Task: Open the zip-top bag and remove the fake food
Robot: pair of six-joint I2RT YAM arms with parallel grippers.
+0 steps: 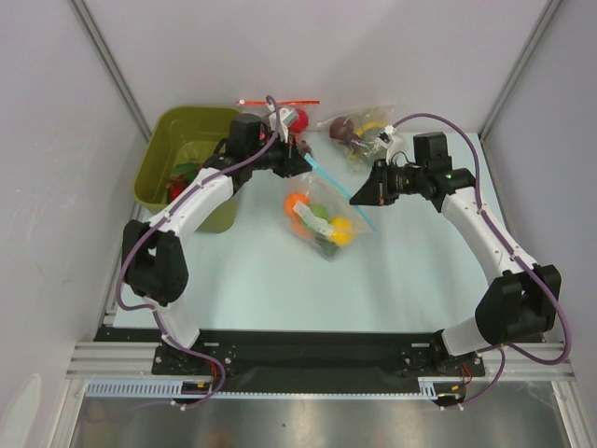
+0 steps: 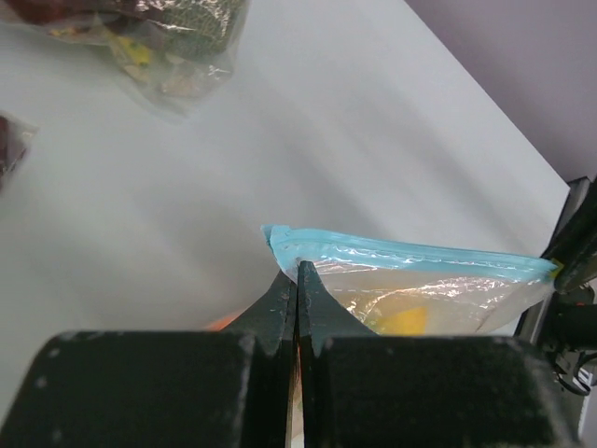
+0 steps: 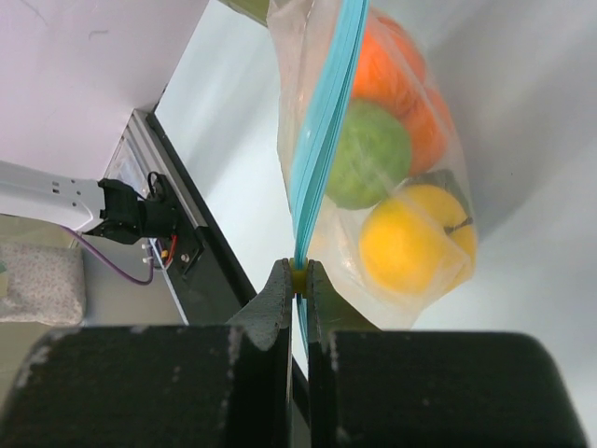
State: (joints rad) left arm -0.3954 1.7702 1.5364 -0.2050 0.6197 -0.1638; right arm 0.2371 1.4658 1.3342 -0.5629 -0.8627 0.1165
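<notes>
Left gripper and right gripper pinch opposite ends of zip-top bag; likely tensioning zip to open; fake food inside.

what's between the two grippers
The blue zip strip of the bag, stretched from the left gripper to the right gripper, both shut on it. Clearest in the left wrist view.

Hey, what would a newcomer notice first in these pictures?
The bag is held mid-table by its blue zip strip between the left gripper and right gripper, jaws shut on it. Orange, green and yellow fruits show inside. A green bin sits back left.
</notes>
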